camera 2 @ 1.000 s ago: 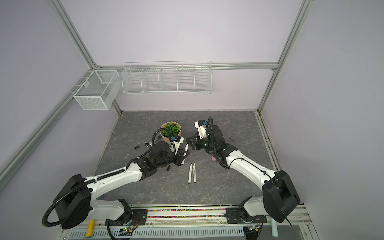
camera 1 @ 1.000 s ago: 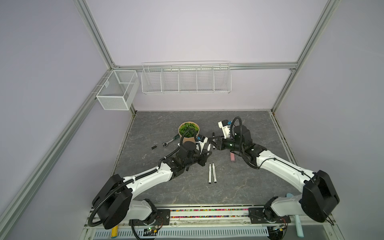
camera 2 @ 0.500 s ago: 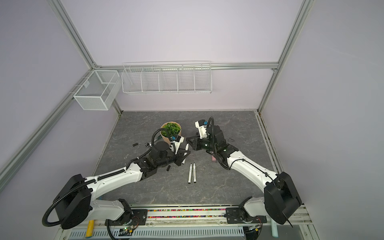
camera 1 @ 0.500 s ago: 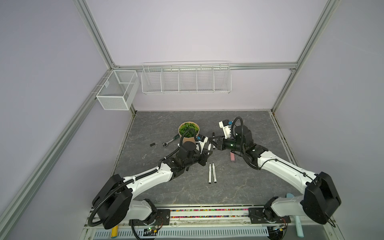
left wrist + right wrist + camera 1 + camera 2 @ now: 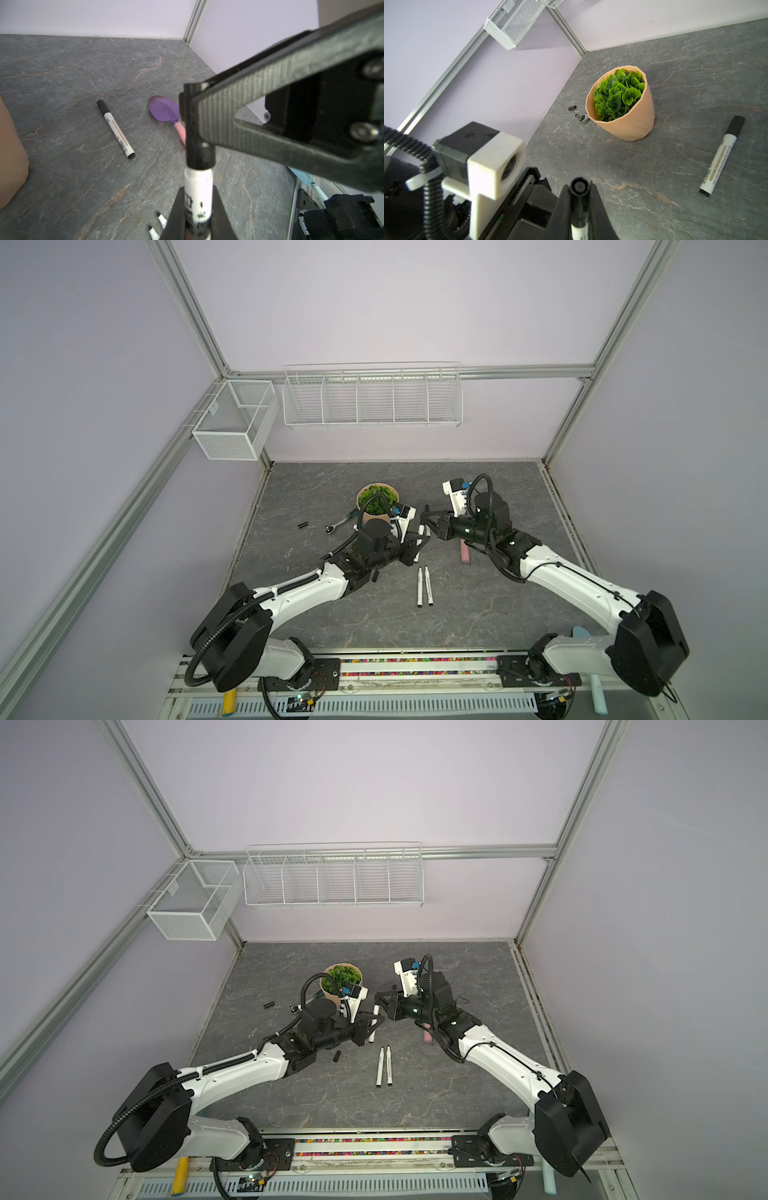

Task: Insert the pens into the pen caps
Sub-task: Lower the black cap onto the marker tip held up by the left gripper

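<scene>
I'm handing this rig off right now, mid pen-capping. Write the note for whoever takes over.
Left claw: shut on held pen.
Right claw: shut on held cap, which sits over that pen's tip and looks seated.
Done: capped pen lies on the table near the purple scoop.
Left: two uncapped pens side by side mid-table; far loose cap by the wrench; near loose cap beside the left forearm.
Next: probably set the held pen down, then cap those two.
</scene>
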Controlling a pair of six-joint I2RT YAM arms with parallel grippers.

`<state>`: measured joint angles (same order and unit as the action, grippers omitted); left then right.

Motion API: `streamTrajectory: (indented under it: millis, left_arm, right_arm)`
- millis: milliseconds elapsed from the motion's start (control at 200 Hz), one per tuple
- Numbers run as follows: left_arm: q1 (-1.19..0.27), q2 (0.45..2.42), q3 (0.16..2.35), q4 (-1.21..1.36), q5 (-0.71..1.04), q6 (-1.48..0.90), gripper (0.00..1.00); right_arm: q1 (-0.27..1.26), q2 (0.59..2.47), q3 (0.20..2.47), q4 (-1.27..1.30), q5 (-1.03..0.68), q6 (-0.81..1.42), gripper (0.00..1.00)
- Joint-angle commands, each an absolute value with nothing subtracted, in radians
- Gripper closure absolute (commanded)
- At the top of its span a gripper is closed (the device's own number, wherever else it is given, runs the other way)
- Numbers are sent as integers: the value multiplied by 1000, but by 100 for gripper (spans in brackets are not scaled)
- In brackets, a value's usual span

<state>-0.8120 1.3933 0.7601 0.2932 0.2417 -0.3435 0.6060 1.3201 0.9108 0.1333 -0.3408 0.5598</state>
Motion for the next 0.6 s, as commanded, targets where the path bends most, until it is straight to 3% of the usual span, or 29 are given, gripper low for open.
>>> streamTrajectory:
  millis: [0,110,285,595]
  left_arm:
    - [-778,1415,824,322,159,-344,100]
    - [-778,1413,815,323,132,-330,100]
    - [-785,1398,784,338,95,-316,100]
    - [-844,1387,742,327,35,-240,100]
  right_arm:
    - [624,1308,918,-6,-471,499,79]
    - [623,1303,929,-42,-475,473,65]
    - [616,1280,929,-41,-434,473,55]
    - [597,1229,938,-36,-317,469,52]
